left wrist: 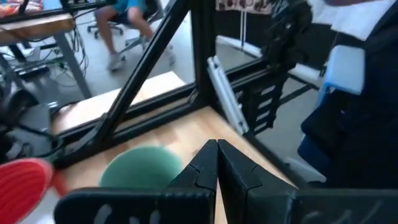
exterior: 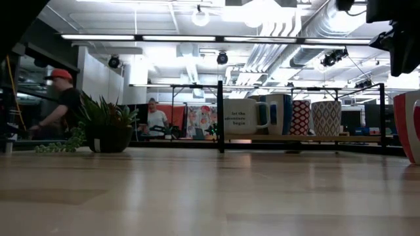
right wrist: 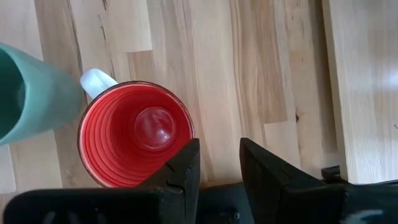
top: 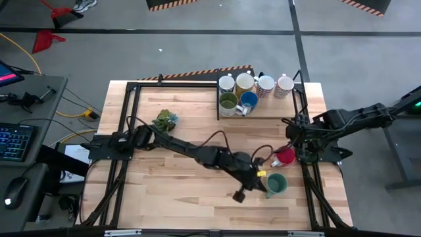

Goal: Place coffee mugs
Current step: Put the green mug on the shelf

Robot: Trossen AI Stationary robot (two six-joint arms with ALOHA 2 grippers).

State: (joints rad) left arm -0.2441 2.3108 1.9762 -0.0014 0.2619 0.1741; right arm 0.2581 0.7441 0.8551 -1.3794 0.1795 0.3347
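Right wrist view shows the red mug (right wrist: 135,134) upright on the table (right wrist: 261,74), directly beneath the right gripper (right wrist: 219,163), whose fingers stand spread and hold nothing. Near the red mug stands the teal mug (right wrist: 34,93); the left gripper (left wrist: 217,163), pressed together, hangs just above the teal one. Judgement: the right gripper should descend with one finger inside the red mug's rim, clear of the teal mug.

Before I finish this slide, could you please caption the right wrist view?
Right hand, fingers parted, poised over the rim of the upright red mug, with the teal mug beside it on the wooden table.
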